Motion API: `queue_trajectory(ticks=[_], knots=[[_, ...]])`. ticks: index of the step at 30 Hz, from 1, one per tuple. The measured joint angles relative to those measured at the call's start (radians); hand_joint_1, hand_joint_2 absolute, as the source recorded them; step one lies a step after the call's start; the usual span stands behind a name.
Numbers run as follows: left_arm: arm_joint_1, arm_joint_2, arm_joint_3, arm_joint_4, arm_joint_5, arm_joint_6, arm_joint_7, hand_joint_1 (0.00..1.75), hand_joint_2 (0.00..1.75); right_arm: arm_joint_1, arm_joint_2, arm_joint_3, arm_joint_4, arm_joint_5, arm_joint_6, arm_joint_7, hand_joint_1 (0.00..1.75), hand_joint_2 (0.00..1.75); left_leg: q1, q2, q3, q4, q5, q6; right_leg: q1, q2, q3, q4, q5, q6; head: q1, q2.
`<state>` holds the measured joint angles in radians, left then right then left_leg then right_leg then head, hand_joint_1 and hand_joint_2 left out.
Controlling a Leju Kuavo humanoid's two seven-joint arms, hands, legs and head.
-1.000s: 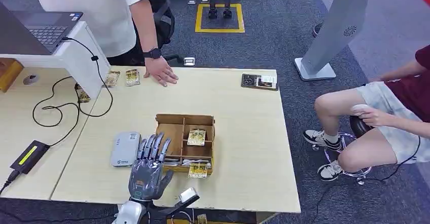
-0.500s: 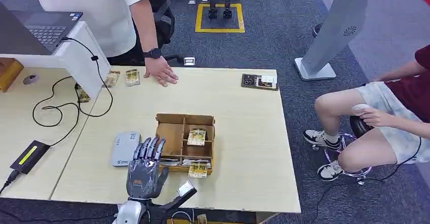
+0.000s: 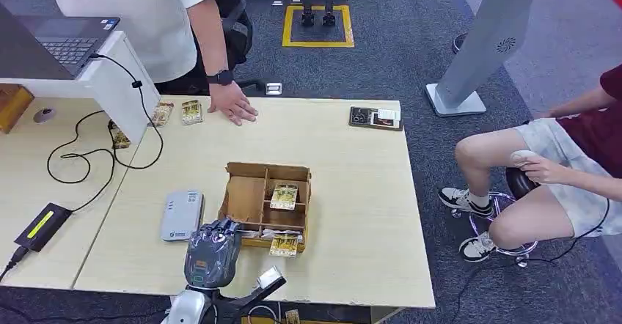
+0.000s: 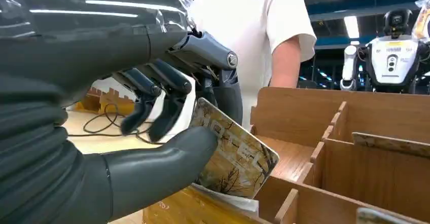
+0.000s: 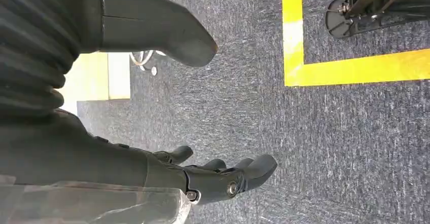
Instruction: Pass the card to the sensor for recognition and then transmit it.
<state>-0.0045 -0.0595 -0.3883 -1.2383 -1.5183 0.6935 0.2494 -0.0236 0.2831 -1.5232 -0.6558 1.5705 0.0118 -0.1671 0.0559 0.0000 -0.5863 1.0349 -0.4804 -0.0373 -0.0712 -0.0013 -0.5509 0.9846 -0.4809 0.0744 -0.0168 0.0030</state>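
- The left hand (image 3: 213,254) had its fingers stretched out flat over the box a second ago. Now they are curled down, and the hand has come down a little.
- The left hand pinches a card (image 4: 233,153) between its thick thumb and its dark fingers (image 4: 170,110). The card is tilted and sits at the near left corner of the wooden box (image 3: 249,174).
- The wooden box is in the middle of the table (image 3: 352,192). Two more cards lie in its slots, one at the middle and one at the near edge.
- The grey card reader (image 3: 182,215) lies flat at 9 o'clock from the box, just beside the left hand.
- The right hand (image 5: 213,176) hangs over the grey carpet. Its fingers are apart and it holds nothing.
- A person's hand (image 3: 233,105) rests on the far edge of the table, at 12 o'clock from the box.
- Another person sits at 3 o'clock, well apart from the table.
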Motion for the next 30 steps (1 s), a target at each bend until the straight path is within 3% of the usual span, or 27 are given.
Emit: queue_trajectory(ticks=[11, 18, 22, 30], knots=[[0.002, 0.001, -0.006, -0.003, 0.014, 0.0, -0.032, 1.75, 1.75, 0.0, 0.0, 0.0, -0.002, 0.0, 0.0, 0.0, 0.0, 1.75, 0.0, 0.0, 0.0, 0.0, 0.0, 0.0, 0.0, 0.0, 0.0, 0.0, 0.0, 0.0, 0.0, 0.0], [0.002, -0.013, 0.017, -0.095, 0.065, 0.0, -0.16, 1.75, 1.75, 0.001, 0.0, 0.005, -0.009, 0.0, 0.001, 0.007, 0.0, 1.75, 0.0, 0.0, 0.0, 0.0, 0.0, 0.0, 0.0, 0.0, 0.0, 0.0, 0.0, 0.0, 0.0, 0.0], [-0.039, -0.018, 0.033, -0.14, 0.105, 0.0, -0.201, 1.75, 1.75, 0.0, 0.0, 0.02, -0.001, 0.0, -0.014, 0.008, 0.0, 1.75, 0.0, 0.0, 0.0, 0.0, 0.0, 0.0, 0.0, 0.0, 0.0, 0.0, 0.0, 0.0, 0.0, 0.0], [-0.17, -0.015, 0.035, -0.169, 0.144, 0.0, -0.19, 1.75, 1.75, -0.005, -0.015, 0.053, 0.058, 0.0, -0.061, 0.007, 0.0, 1.75, 0.0, 0.0, 0.0, 0.0, 0.001, 0.0, 0.0, 0.0, 0.0, 0.0, 0.001, 0.0, 0.0, 0.0]])
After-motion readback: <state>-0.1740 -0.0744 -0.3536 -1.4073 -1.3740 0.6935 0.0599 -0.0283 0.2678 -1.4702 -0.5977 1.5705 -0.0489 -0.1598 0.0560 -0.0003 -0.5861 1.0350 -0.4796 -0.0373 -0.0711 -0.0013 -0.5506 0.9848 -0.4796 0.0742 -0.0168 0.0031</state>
